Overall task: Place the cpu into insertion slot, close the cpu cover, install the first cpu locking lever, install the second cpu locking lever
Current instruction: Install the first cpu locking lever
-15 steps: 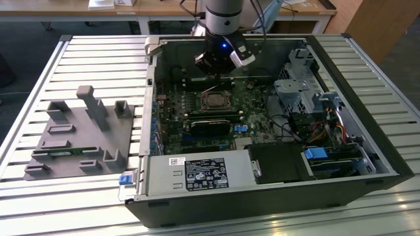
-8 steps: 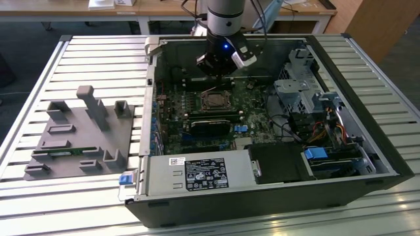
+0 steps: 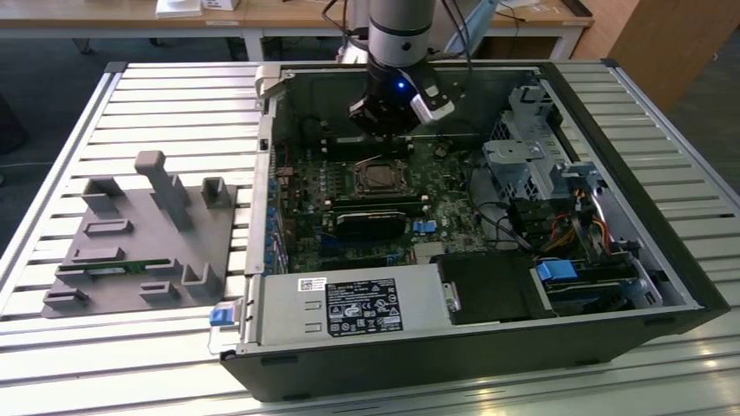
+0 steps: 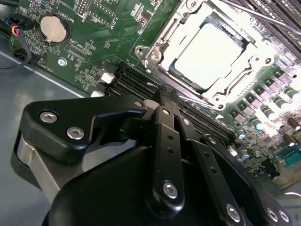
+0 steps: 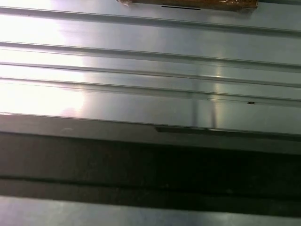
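The cpu (image 4: 211, 54) is sitting in the slot (image 4: 155, 56), its silvery top showing bright in the second wrist view, with the cover (image 4: 244, 75) lying around it as a thin metal frame; I cannot tell whether that frame is fully pressed down or whether the levers are latched. In the exterior view the slot (image 3: 376, 178) is lying in the middle of the green board (image 3: 451, 204), inside the open grey case (image 3: 647, 234), which is resting on the ribbed bench (image 3: 69, 130). I am hovering my pincer (image 3: 397, 121) above the board, just beyond the slot toward the far wall of the case. In the second wrist view my pincer's (image 4: 160, 101) fingers are coming together at a point, clamped on nothing. I am judging the chip as light, stiff and fragile, best taken by its edges and never underneath. The cover is looking thin and springy, best pushed on its rim. A grey fixture (image 3: 145, 238) is standing on the bench at the exterior view's left.
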You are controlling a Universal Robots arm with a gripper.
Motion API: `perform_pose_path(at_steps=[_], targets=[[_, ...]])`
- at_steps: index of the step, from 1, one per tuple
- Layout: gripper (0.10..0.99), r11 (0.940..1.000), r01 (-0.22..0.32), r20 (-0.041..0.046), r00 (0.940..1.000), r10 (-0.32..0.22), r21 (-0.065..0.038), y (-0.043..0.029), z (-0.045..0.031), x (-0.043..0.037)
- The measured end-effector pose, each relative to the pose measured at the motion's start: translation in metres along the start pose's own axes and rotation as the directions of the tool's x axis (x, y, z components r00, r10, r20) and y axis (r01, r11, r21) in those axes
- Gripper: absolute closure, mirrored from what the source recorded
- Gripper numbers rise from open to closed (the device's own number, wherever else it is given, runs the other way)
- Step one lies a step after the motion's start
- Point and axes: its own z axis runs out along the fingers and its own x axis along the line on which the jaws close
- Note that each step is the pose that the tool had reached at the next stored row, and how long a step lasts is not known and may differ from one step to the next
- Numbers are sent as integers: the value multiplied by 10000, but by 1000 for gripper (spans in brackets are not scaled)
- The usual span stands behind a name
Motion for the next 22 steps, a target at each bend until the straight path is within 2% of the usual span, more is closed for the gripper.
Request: perform_pose_path(at_steps=[13, 22], targets=[[980, 10000, -1, -48, 10000, 2, 35, -6, 103, -32], [980, 9998, -1, -68, 10000, 2, 209, -7, 130, -39]])
